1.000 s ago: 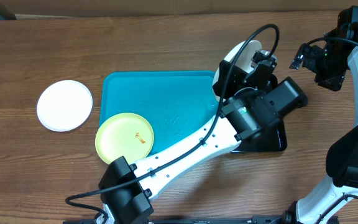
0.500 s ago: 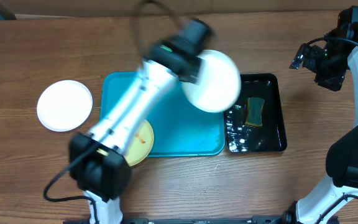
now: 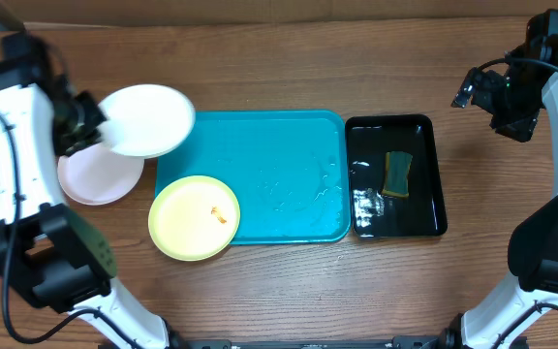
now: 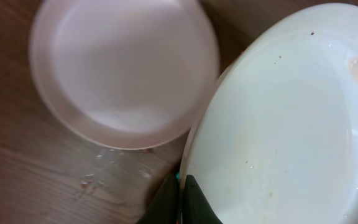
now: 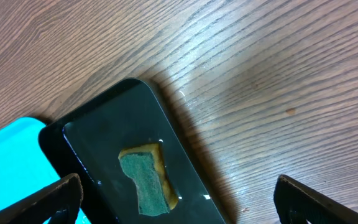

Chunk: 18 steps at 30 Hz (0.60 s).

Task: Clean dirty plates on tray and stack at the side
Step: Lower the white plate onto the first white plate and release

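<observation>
L gripper (image 3: pixel 90 128): pressed together on rim of held plate (image 3: pixel 148 118). White plate is carried tilted, clear of the wood.
Held plate, place: at 10 o'clock off the tray (image 3: pixel 260 145). It overlaps, from 1 o'clock, the second white plate (image 3: pixel 90 182), which lies flat on the table (image 3: pixel 260 291) at 9 o'clock of tray.
Why held so: edge pinch leaves underside free. Judged that plate is being brought over the side stack for set-down.
Yellow-green plate (image 3: pixel 194 217): at 7 o'clock corner of tray, partly on rim, partly over table. Orange-brown smear (image 3: pixel 217 214) is seen, so judged not yet cleaned.
R gripper (image 3: pixel 471 92): spread wide, nothing held. It hangs at 2 o'clock of black tray (image 3: pixel 419 208), prob. clear of L arm's work.
Sponge (image 3: pixel 397 173): lies in black tray w/ water, at 3 o'clock of turquoise tray. Judged ready for next wash.
Overhead only: whole layout, yellow-green plate and both arms are shown.
L wrist only: dark finger (image 4: pixel 194 205) is seen at plate rim, 6 o'clock of frame. Faint orange tinge (image 4: pixel 356 65) and dark specks are seen on held plate, also droplets (image 4: pixel 92 180) on wood by second plate.
R wrist only: sponge's green face over yellow body is shown. Jaw tips sit at both lower corners w/ a wide gap.
</observation>
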### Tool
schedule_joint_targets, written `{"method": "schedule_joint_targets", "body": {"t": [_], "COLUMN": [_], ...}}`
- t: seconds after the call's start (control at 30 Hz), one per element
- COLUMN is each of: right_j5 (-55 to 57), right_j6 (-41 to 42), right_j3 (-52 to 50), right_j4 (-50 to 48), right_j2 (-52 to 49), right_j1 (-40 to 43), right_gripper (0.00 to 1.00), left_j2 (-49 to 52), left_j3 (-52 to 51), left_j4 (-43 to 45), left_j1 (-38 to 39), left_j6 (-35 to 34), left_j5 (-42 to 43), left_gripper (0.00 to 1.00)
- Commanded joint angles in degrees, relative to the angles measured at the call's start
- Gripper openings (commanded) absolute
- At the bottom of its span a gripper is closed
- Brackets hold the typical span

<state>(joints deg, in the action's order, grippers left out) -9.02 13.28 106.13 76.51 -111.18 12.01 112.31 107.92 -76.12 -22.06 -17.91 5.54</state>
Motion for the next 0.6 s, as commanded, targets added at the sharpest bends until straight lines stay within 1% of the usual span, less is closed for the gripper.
{"method": "schedule_joint_targets", "body": {"t": [0.0, 0.1, 0.17, 0.27, 0.33, 0.43, 0.47, 0.5, 0.53, 0.57], "right_j5": [0.0, 0.0, 0.0, 0.0, 0.0, 0.0, 0.0, 0.0, 0.0, 0.0], "right_j6": [0.3, 0.2, 0.2, 0.2, 0.2, 0.2, 0.2, 0.2, 0.2, 0.2], "right_j3": [0.3, 0.3, 0.3, 0.3, 0.3, 0.3, 0.3, 0.3, 0.3, 0.3], "right_j4": [-0.1, -0.1, -0.1, -0.1, -0.1, -0.1, -0.1, -0.1, -0.1, -0.1], "right_j2": [0.5, 0.5, 0.5, 0.5, 0.5, 0.5, 0.5, 0.5, 0.5, 0.5], "right_j1": [0.3, 0.3, 0.3, 0.3, 0.3, 0.3, 0.3, 0.3, 0.3, 0.3], "right_gripper": [1.00, 1.00, 1.00, 1.00, 1.00, 1.00, 1.00, 1.00, 1.00, 1.00], "left_j2": [-0.5, -0.5, -0.5, -0.5, -0.5, -0.5, -0.5, -0.5, -0.5, -0.5], "left_j3": [-1.9, -3.8, -5.6, -7.3, -8.5, -9.8, -9.9, -9.9, -9.9, -9.9], "left_j4": [-0.2, 0.4, 0.8, 1.3, 2.0, 3.5, 3.8, 4.0, 4.2, 4.2], "left_j1": [-6.1, -9.1, -10.3, -10.8, -11.1, -11.2, -11.2, -11.2, -11.2, -11.2], "left_j6": [-1.4, -1.4, -1.5, -1.7, -1.7, -1.9, -1.9, -1.9, -1.9, -1.8], "left_j5": [0.0, -1.8, -8.0, -14.3, -16.2, -16.5, -16.3, -16.0, -15.0, -13.5], "left_gripper": [0.04, 0.04, 0.04, 0.04, 0.04, 0.04, 0.05, 0.19, 0.44, 0.76]}}
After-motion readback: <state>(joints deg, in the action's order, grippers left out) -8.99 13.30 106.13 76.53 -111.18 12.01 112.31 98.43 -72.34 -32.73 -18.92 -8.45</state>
